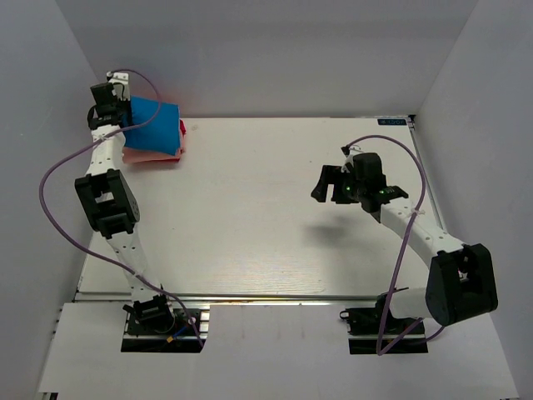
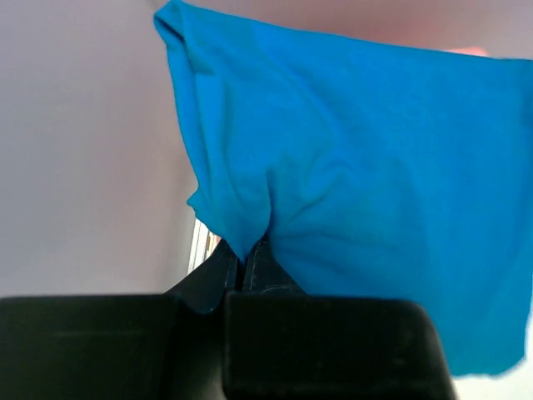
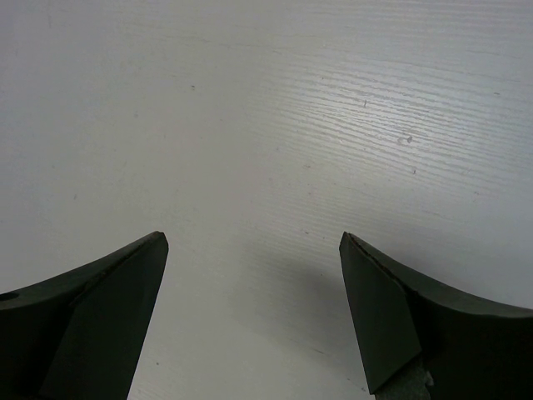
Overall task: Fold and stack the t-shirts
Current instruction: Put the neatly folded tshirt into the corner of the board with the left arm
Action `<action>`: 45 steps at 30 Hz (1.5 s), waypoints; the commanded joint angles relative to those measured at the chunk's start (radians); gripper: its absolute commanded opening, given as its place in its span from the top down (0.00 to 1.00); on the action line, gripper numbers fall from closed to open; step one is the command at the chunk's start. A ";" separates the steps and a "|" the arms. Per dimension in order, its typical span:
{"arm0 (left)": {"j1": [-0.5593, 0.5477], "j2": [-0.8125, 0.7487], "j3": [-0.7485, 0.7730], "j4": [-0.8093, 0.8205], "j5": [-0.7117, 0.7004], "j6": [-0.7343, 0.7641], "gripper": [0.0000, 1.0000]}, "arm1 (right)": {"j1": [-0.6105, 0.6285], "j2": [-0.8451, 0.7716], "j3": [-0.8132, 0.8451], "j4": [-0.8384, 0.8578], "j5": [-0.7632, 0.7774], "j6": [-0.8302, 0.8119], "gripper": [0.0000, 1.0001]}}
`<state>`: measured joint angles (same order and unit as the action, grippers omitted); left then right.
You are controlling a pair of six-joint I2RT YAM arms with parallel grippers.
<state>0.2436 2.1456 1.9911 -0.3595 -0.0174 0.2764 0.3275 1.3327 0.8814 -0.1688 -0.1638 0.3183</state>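
- Two arm bases sit bolted at the near edge of the white table (image 1: 266,225), one left and one right, each trailing a purple cable (image 1: 48,179).
- Above the right half of the table, the right gripper (image 1: 325,185) (image 3: 254,242) hangs over bare tabletop. Its fingers are spread wide with nothing between them, and its shadow lies on the boards below.
- Farther back, the left arm stretches along the left wall to the far-left corner.
- At that corner the left gripper (image 1: 117,110) (image 2: 247,258) has its jaws pressed together on a pinch of the blue t-shirt (image 1: 156,125) (image 2: 375,192), and the cloth puckers into creases at the tips.
- The blue t-shirt hangs from the left gripper over the salmon-pink t-shirt (image 1: 143,157), whose edge shows along the blue one's near and right sides.
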 commanded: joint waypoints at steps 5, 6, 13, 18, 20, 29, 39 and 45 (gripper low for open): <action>0.037 0.043 0.029 0.071 -0.032 -0.089 1.00 | 0.001 0.025 0.054 0.018 -0.022 0.015 0.10; 0.048 0.054 0.029 0.071 -0.020 -0.089 1.00 | -0.002 0.028 0.057 0.017 -0.022 0.016 0.10; 0.048 0.086 0.081 0.030 -0.119 -0.189 0.25 | -0.001 0.059 0.077 0.020 -0.049 0.022 0.10; 0.048 0.063 0.091 0.005 -0.180 -0.209 0.00 | 0.002 0.056 0.077 0.018 -0.052 0.027 0.10; 0.048 0.048 0.091 -0.025 -0.181 -0.229 0.00 | 0.002 0.046 0.076 0.019 -0.048 0.027 0.10; 0.028 -0.128 0.034 -0.130 -0.199 -0.304 0.00 | -0.001 -0.030 0.031 0.048 -0.046 0.008 0.10; -0.033 -0.498 -0.458 -0.003 0.118 -0.535 0.00 | -0.001 -0.197 -0.105 0.069 -0.022 0.010 0.10; -0.321 -0.710 -0.741 0.142 0.099 -0.574 0.00 | -0.002 -0.314 -0.206 0.054 0.021 0.015 0.10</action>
<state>0.0643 1.5105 1.3293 -0.2825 0.0616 -0.2546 0.3256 1.0683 0.7074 -0.1291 -0.1776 0.3363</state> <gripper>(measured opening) 0.995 0.896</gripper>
